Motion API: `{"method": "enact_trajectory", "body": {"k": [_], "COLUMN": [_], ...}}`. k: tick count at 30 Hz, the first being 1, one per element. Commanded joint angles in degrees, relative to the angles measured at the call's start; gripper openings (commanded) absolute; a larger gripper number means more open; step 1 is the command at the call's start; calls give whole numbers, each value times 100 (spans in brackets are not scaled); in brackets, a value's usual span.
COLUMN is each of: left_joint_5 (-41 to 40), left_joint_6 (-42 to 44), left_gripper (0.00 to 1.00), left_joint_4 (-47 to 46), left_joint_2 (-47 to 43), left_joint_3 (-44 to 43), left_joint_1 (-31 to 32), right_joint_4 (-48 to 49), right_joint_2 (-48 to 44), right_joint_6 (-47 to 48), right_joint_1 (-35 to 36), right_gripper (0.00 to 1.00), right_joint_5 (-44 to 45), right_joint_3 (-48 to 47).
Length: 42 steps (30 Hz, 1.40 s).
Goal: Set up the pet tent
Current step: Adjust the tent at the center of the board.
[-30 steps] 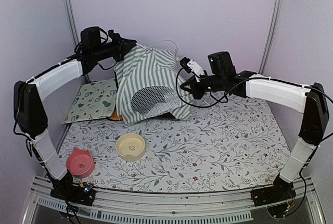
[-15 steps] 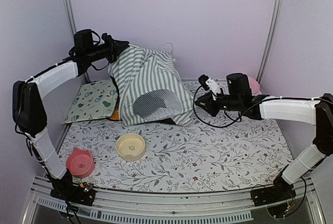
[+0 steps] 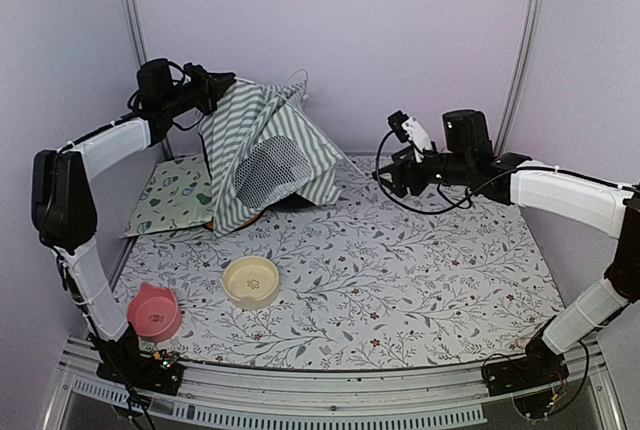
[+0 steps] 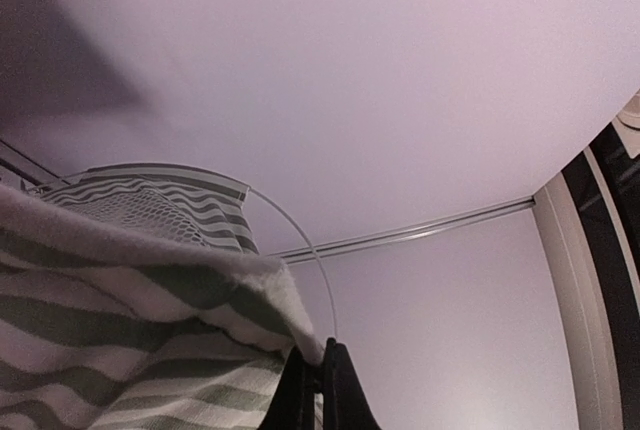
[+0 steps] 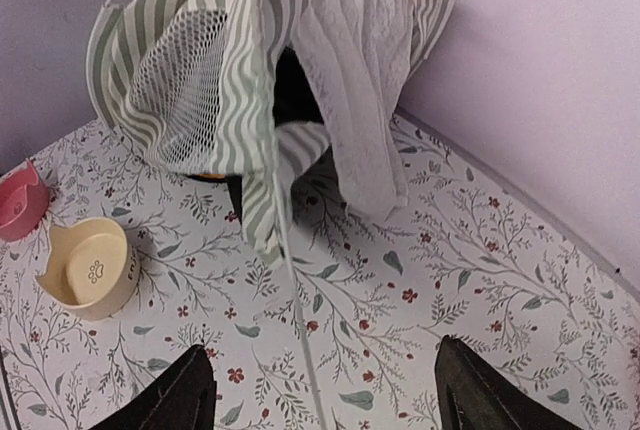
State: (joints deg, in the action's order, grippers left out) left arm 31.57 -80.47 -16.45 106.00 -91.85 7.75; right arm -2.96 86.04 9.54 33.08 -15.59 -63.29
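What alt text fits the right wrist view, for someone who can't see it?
A grey-green and white striped pet tent fills the top of the frame above the floral table cover, its mesh window on the left and its white lace flap drooping. A cream bowl and pink bowl sit at left. Below, the right gripper has its jaws wide apart, holding nothing.

A thin white strip of the pet tent [image 3: 265, 150] stretches to right tool [image 5: 325, 395].
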Motion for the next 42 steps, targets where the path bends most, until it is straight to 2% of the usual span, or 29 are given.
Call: {"method": "enact_trajectory", "body": {"k": [1,5,11,17,19,22,23,25,26,30,33,36,42], "left_joint_5": [188,256,395,497,530,590,614,660,678,716,575,251,-662], "left_joint_6": [196,277,300,266,273,309,335,428,482,1056,1726,2823,4967], "left_gripper": [0,0,0,0,0,0,0,0,6,39,55,59,57], "left_joint_4": [-504,-427,-444,-506,-482,-439,-423,-366,-337,49,458,1098,2214], "left_joint_2": [-50,-27,73,132,153,184,191,202,204,105,-102,-371,-812], "left_joint_3": [-82,-104,-101,-160,-193,-219,-219,-219,-219,-216,-104,-80,-157], "left_joint_1": [140,161,188,209,215,212,210,213,210,226,266,380,949], "right_joint_4": [-672,-964,-719,-625,-606,-588,-547,-480,-442,-325,-263,-234,-350], "right_joint_2": [85,341,281,841,992,1028,986,881,827,675,636,608,581], "right_joint_6": [134,278,258,402,454,487,487,508,520,566,576,575,621], "right_joint_1": [49,50,93,93,94,93,93,93,93,93,93,93,120], "right_gripper": [80,84,87,78,68,43,32,3,0,0,0,0,0], "right_joint_5": [57,34,-204,117,104,298,352,388,382,391,343,312,300], "right_joint_3": [-905,-886,-302,-450,-558,-841,-868,-910,-905,-858,-801,-786,-895]}}
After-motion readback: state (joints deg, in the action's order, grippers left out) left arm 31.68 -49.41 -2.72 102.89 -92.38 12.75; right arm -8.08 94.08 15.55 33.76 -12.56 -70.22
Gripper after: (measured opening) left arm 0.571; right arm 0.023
